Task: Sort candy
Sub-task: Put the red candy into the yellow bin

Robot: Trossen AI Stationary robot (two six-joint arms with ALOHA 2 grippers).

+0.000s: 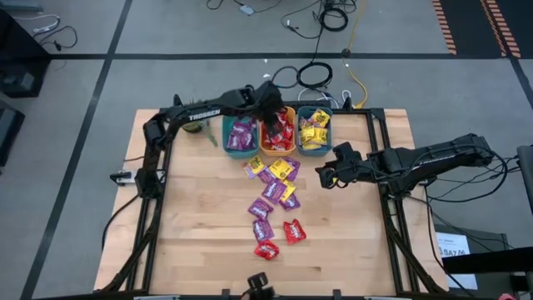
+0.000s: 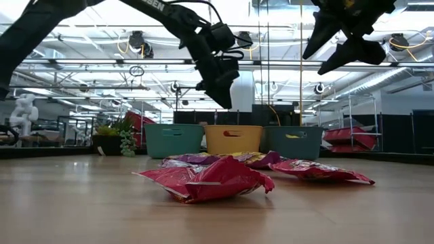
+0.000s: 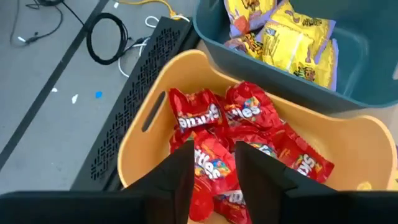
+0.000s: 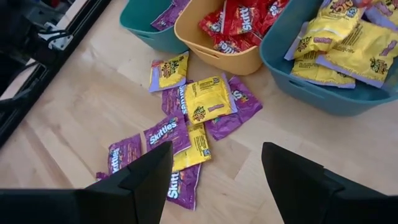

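Observation:
Three bins stand in a row at the table's far edge. The left teal bin [image 1: 241, 133] holds purple packets, the orange bin [image 1: 277, 133] holds red ones, and the right teal bin [image 1: 315, 129] holds yellow ones. Loose purple and yellow candy [image 1: 276, 179] lies on the wood just in front of the bins, and red packets [image 1: 291, 230] lie nearer. My left gripper [image 3: 214, 180] hangs over the orange bin [image 3: 143, 155]. It is open by a narrow gap above the red packets [image 3: 249, 115]. My right gripper [image 4: 217, 174] is open and hovers high, to the right of the loose pile [image 4: 199, 102].
A small potted plant [image 1: 196, 127] stands left of the bins. Black frame rails [image 1: 387, 158] run along both sides of the table. Bare wood [image 1: 200, 208] lies to the left and right of the candy pile. Cables [image 1: 315, 75] lie on the floor beyond the far edge.

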